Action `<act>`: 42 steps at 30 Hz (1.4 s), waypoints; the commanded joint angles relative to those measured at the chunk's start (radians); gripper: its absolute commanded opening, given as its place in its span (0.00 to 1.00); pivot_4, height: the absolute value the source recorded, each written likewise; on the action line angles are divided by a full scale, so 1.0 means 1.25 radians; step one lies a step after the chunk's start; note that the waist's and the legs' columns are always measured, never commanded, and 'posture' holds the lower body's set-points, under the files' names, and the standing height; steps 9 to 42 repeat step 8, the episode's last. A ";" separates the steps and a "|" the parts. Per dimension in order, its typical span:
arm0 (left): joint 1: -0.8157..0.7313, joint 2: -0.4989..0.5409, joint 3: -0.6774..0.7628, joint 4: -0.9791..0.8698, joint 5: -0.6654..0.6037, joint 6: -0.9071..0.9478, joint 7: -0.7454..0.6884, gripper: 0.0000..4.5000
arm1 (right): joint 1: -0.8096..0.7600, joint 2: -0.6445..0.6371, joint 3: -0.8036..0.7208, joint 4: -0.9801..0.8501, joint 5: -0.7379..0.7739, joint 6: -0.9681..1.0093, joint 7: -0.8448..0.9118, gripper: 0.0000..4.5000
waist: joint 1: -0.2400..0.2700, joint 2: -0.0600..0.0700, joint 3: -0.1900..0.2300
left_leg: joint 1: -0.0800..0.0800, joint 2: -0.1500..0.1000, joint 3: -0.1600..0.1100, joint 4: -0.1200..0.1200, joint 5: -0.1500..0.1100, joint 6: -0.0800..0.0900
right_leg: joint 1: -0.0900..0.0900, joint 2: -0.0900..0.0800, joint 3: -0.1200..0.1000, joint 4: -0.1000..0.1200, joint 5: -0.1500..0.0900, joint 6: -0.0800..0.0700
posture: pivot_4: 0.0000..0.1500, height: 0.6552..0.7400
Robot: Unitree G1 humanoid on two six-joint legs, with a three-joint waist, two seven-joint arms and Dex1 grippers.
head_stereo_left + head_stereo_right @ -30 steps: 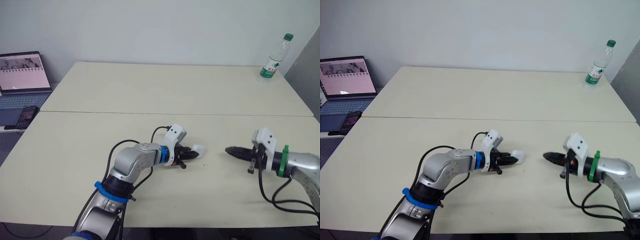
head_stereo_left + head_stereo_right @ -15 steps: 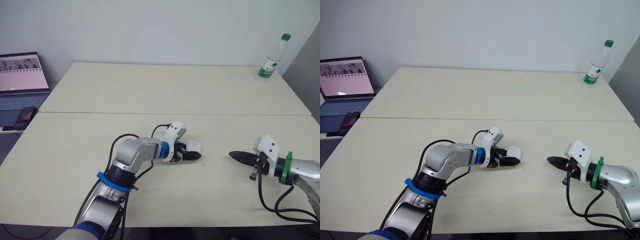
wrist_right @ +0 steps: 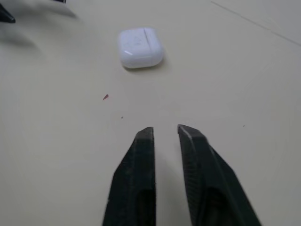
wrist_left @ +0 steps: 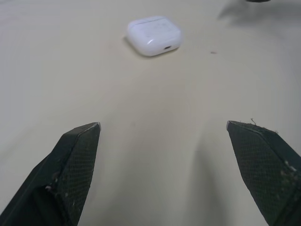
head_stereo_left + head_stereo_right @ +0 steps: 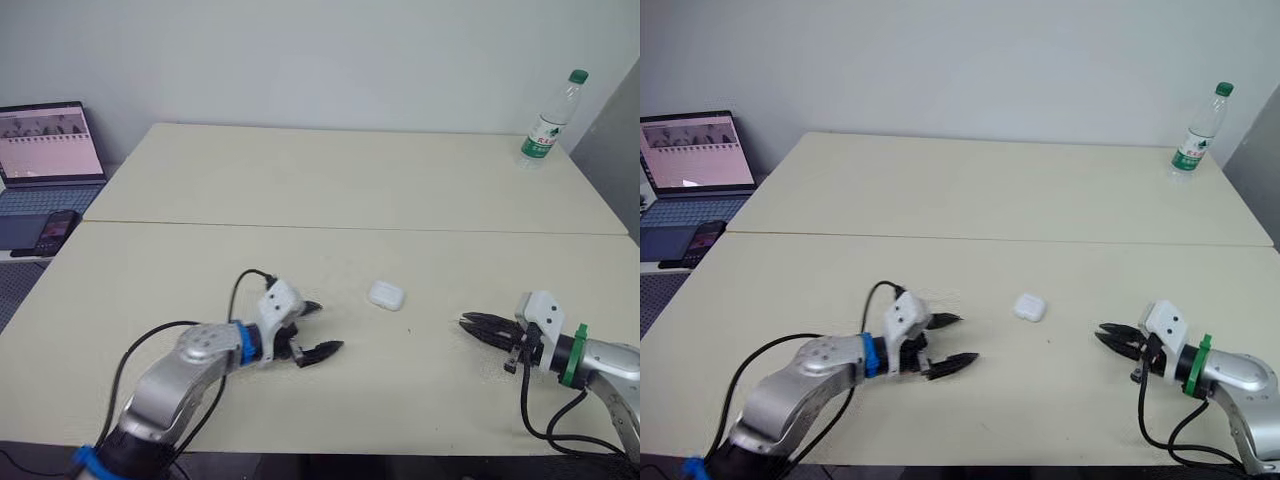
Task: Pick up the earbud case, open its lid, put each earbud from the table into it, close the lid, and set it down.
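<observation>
The white earbud case [image 5: 386,295] lies flat on the table with its lid shut, and nothing touches it. My left gripper [image 5: 329,326] is a short way to the case's left and nearer the front edge. It is wide open and empty, and in the left wrist view the case [image 4: 154,35] sits well beyond its fingertips [image 4: 84,136]. My right gripper [image 5: 464,322] hovers low to the right of the case and points at it. Its fingers [image 3: 146,141] stand a narrow gap apart with nothing between them, and the case [image 3: 140,47] is ahead of them.
A water bottle [image 5: 548,120] stands at the far right corner. A laptop [image 5: 45,150] and a phone [image 5: 52,232] sit on a side surface off the left edge. A seam [image 5: 350,228] runs across between the two tabletops.
My left gripper opened, let go of the case and drew back to the left and towards the front. The case now rests alone on the table. My right gripper's fingers parted slightly.
</observation>
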 commanded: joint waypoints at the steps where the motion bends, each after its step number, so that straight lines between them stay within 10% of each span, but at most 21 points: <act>1: 0.047 0.012 0.049 0.018 0.047 -0.168 -0.012 1.00 | 0.013 0.003 -0.020 0.032 -0.006 -0.066 0.021 0.44 | 0.000 0.000 0.000 | 0.000 0.000 0.000 0.000 0.000 0.000 | 0.000 0.000 0.000 0.000 0.000 0.000 | 1.00 0.95; 8: 0.118 0.000 0.087 0.054 0.042 -0.242 -0.013 1.00 | 0.028 0.022 -0.038 0.136 0.000 -0.160 0.050 1.00 | 0.000 0.000 0.000 | 0.000 0.000 0.001 0.000 0.000 0.000 | 0.000 0.000 0.000 0.000 0.000 -0.001 | 1.00 0.95; 42: 0.118 0.000 0.087 0.054 0.042 -0.242 -0.013 1.00 | 0.028 0.022 -0.038 0.136 0.000 -0.160 0.050 1.00 | 0.000 0.000 0.000 | 0.000 0.000 0.001 0.000 0.000 0.000 | 0.000 0.000 0.000 0.000 0.000 -0.001 | 1.00 0.95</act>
